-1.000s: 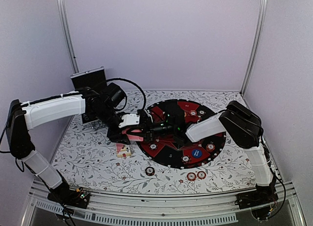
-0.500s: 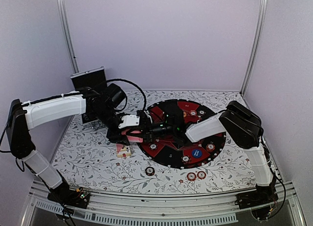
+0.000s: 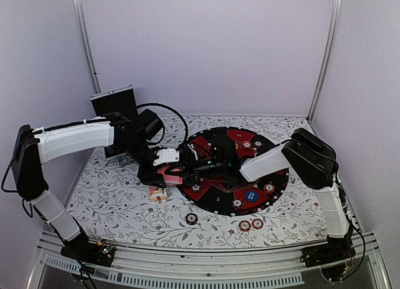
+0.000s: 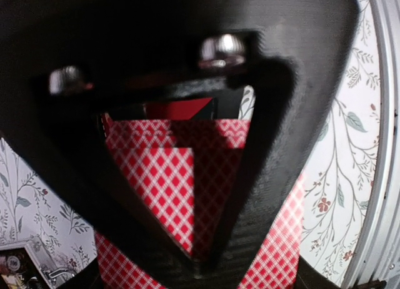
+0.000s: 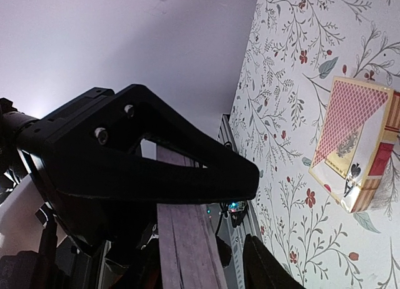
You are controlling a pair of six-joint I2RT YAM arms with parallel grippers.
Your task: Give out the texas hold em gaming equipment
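- The playing cards [image 4: 169, 176], red-and-white diamond backs showing, sit as a stack between the fingers of the left gripper [image 4: 200, 254], which is clamped onto them; in the overhead view this is left of centre, at the left rim of the round mat [image 3: 215, 204].
- The right gripper [image 5: 250, 207] meets the same stack from the right: the cards' grey edge stands between its fingers, with a gap showing between the stack and the lower finger, so its jaws stand parted.
- A card box [image 5: 353, 145] lies on the floral cloth [image 3: 125, 207], just below the two grippers in the overhead view.
- Poker chips [image 3: 244, 226] lie on the cloth in the lower middle, two red-and-white ones side by side and a darker one to their left; more sit on the mat.
- The blue button disc [image 3: 252, 194] rests on the mat's lower right.
- A black case [image 3: 114, 101] stands in the upper left.
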